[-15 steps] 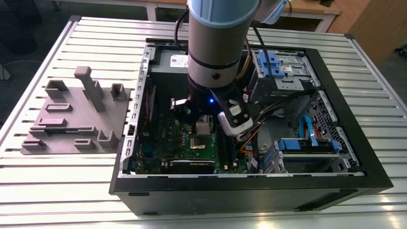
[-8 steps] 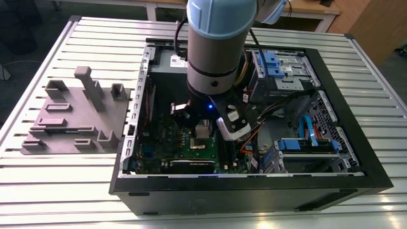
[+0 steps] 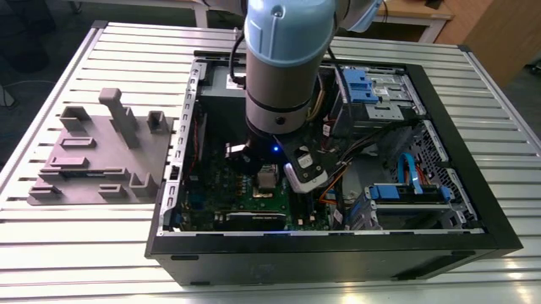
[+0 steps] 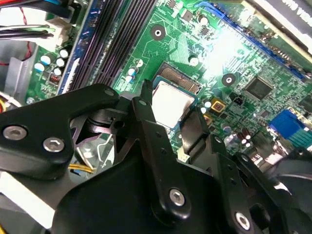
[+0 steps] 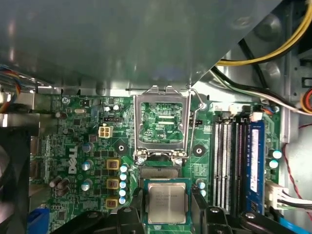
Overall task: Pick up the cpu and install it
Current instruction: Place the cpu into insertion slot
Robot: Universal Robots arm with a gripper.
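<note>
The cpu [image 5: 167,204] is a small square chip with a shiny silver top and a thin green rim. It sits between my two black fingers [image 5: 137,201], which press on its opposite edges. My gripper [image 4: 169,113] holds the cpu [image 4: 170,101] just over the motherboard socket [image 4: 181,80]. A strip of the socket's dark bed [image 5: 158,171] shows beside the chip. The socket's metal lid [image 5: 161,122] stands open, with its lever swung out. In the exterior view my gripper [image 3: 267,180] reaches down into the open computer case [image 3: 338,250] over the green board.
A grey plastic fixture [image 3: 101,158] with upright blocks lies on the slatted table at the exterior view's left. Memory slots [image 5: 229,161], blue drive bays [image 3: 363,85], loose cables [image 3: 406,168] and a dark card [image 3: 253,220] crowd the case around the socket.
</note>
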